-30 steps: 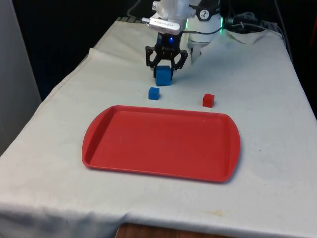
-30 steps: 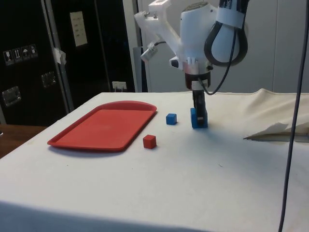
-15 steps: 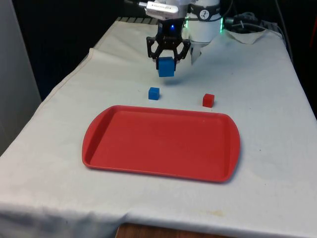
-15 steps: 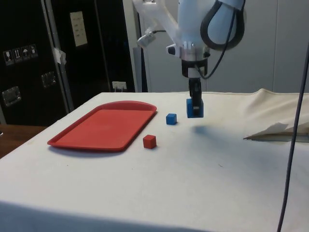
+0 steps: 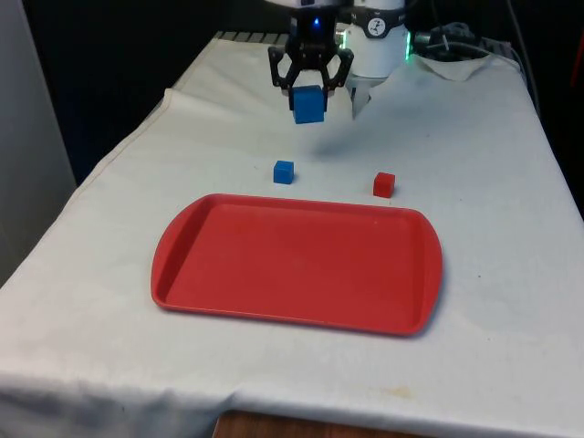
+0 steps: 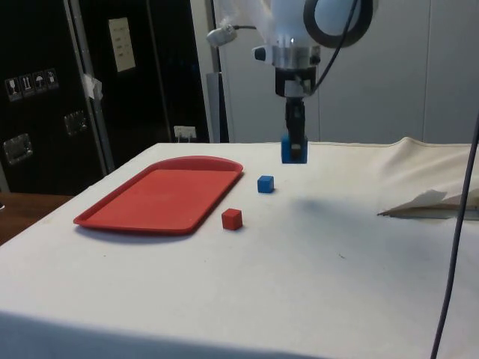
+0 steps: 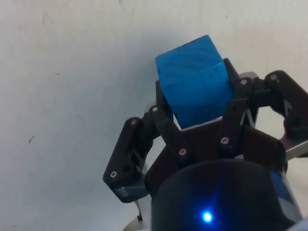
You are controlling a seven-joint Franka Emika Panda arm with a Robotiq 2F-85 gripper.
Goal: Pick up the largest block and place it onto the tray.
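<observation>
The claw [image 5: 309,89] is clamped on the large blue block [image 5: 309,105], its two black fingers [image 7: 166,127] pressing opposite faces of the cube, and the block hangs in the air well above the white-clothed worktop [image 5: 474,164], touching nothing else. In the side view the claw [image 6: 294,147] points straight down with the block [image 6: 294,152] at its tips and a faint shadow on the cloth below. The red tray [image 5: 297,265] lies flat on the worktop nearer the front camera, with nothing on it; the held block is beyond the tray's far rim, not over it. Between the block and the tray sits a small blue cube [image 5: 284,172], resting on the cloth just beyond the far rim, nearly below the claw and slightly towards the front view's left. A small red cube [image 5: 384,184] rests further towards the front view's right, also close to the far rim. The two small cubes are well apart from each other, and neither touches the tray. In the side view the small blue cube [image 6: 265,184] is just off the tray's [image 6: 161,196] corner and the red cube [image 6: 232,219] is beside its edge. Rumpled cloth [image 6: 426,200] is bunched at the worktop's far side.
</observation>
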